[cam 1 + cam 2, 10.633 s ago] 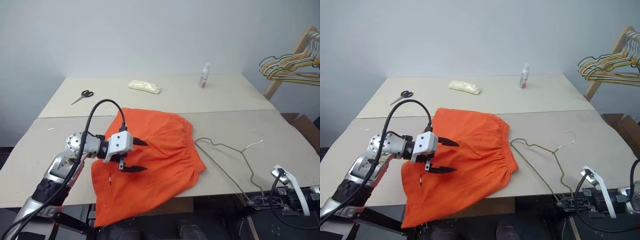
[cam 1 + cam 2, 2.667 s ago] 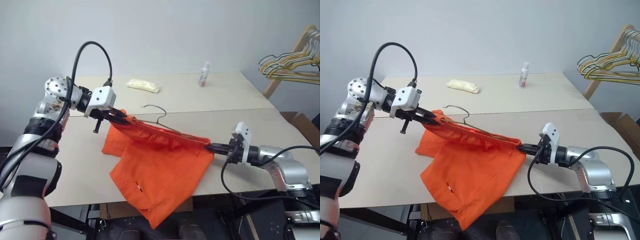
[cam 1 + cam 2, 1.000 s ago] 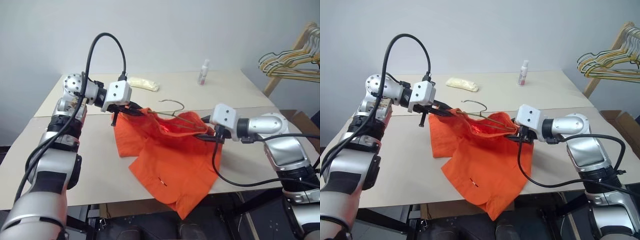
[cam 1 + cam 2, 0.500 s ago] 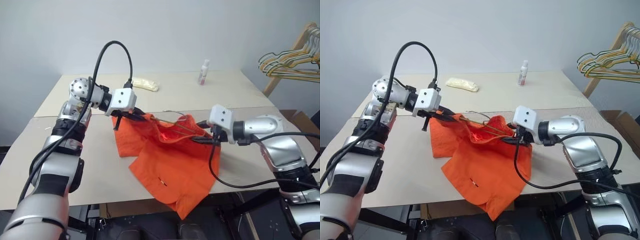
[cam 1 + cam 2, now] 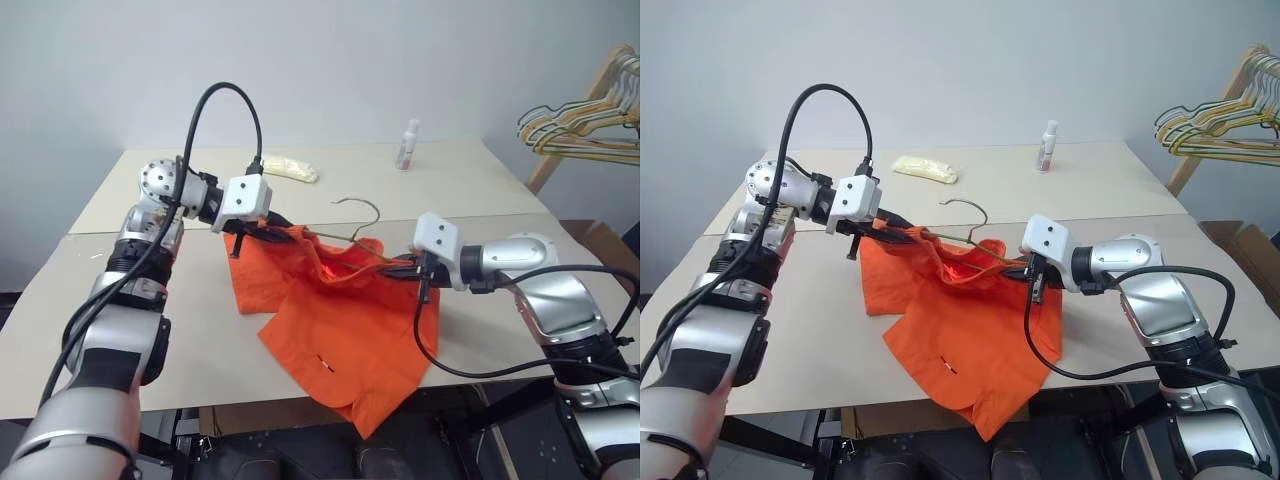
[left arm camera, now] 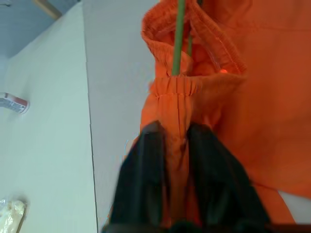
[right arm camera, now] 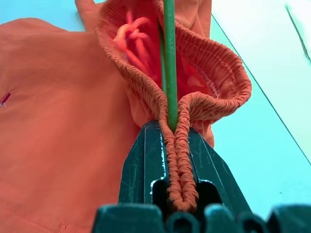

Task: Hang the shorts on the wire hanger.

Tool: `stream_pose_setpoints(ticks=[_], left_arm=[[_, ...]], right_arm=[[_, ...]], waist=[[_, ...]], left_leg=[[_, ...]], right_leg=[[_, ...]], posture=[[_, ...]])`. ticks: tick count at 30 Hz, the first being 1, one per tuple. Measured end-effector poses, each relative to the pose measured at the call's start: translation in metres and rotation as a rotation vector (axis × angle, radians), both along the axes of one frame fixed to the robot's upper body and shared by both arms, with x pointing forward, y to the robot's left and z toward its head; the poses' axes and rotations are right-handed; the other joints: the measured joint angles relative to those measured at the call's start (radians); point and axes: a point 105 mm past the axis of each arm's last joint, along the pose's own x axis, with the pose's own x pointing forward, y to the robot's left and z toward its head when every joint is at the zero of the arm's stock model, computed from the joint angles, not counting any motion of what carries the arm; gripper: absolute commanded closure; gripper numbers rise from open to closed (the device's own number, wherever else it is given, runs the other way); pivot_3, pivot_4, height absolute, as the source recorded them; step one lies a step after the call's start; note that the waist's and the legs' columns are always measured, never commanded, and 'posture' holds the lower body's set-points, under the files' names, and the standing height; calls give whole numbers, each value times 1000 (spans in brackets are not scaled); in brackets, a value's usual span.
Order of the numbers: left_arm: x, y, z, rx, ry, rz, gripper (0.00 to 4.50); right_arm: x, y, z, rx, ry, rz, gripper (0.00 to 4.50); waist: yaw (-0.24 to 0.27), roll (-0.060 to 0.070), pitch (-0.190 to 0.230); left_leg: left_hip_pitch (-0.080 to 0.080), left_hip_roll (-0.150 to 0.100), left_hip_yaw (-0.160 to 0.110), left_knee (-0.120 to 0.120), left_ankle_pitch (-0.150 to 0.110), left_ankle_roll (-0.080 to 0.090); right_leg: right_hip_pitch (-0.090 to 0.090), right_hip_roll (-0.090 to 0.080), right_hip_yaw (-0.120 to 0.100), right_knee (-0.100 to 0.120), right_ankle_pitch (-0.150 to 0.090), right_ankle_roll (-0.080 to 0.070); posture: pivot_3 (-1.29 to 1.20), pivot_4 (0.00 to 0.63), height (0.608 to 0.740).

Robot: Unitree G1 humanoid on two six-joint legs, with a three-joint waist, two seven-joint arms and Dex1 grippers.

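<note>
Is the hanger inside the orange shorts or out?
Inside: the wire hanger runs through the shorts' waistband; only its hook pokes out.

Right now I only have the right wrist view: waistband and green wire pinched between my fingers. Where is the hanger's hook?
Observer: The hook rises above the middle of the shorts, between the two hands, over the table.
Operator: What is the left hand doing?
Observer: The left hand has its fingers on either side of the far end of the waistband, with the wire running into the fabric just beyond them.
Operator: Are the legs off the table?
Observer: No. The legs lie on the table, and one corner hangs past the near edge.
</note>
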Motion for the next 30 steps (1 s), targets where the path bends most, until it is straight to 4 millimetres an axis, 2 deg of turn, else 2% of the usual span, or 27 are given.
stream_pose_setpoints(ticks=[4, 8, 13, 18, 23, 28, 30], left_arm=[[6, 2, 9, -89, -14, 48, 1292], [11, 3, 30, -252, -29, 83, 12], [17, 5, 51, -447, -27, 140, 0], [13, -1, 55, -530, -23, 136, 0], [-7, -12, 48, -669, 64, 59, 0], [-29, -39, 73, -878, 128, -30, 0], [-35, -45, 74, -894, 144, -32, 0]], right_arm=[[-3, -9, 1, 32, 28, -44, 4410], [-7, -31, 4, 58, 46, -154, 4410], [-11, -67, 10, 89, 58, -371, 4410], [-12, -113, 20, 132, 48, -698, 4410], [-23, -154, 16, 121, 48, -993, 4410], [-37, -188, 17, 118, 50, -1270, 4410], [-41, -196, 18, 92, 37, -1362, 4410]], waist=[[0, 0, 0], [0, 0, 0], [-6, 0, 0], [-26, 0, -1], [-63, 1, -1], [-89, 4, -3], [-104, 9, -6]], left_leg=[[-1, 0, 0, 0, 0, 0], [-2, 0, 0, 2, 0, 0], [-2, 0, 0, 2, 0, 0], [-3, 0, -1, 2, 0, 0], [-3, 0, -8, 2, 0, 1], [-4, 0, -9, 3, 0, 1], [-3, 0, -9, 3, 0, 1]], right_leg=[[-1, 0, 0, 0, 0, 0], [-1, -1, -1, 0, 0, 1], [-1, -1, 0, 0, 1, 1], [-1, -2, 0, -1, 1, 1], [-1, -4, 2, 0, 2, 3], [0, -5, 3, -1, 3, 5], [0, -5, 4, -1, 3, 5]], posture=[[-107, 0, 740], [-136, 0, 740], [-180, 0, 740], [-223, 0, 740], [-227, 0, 740], [-244, 0, 740], [-250, 0, 740]])
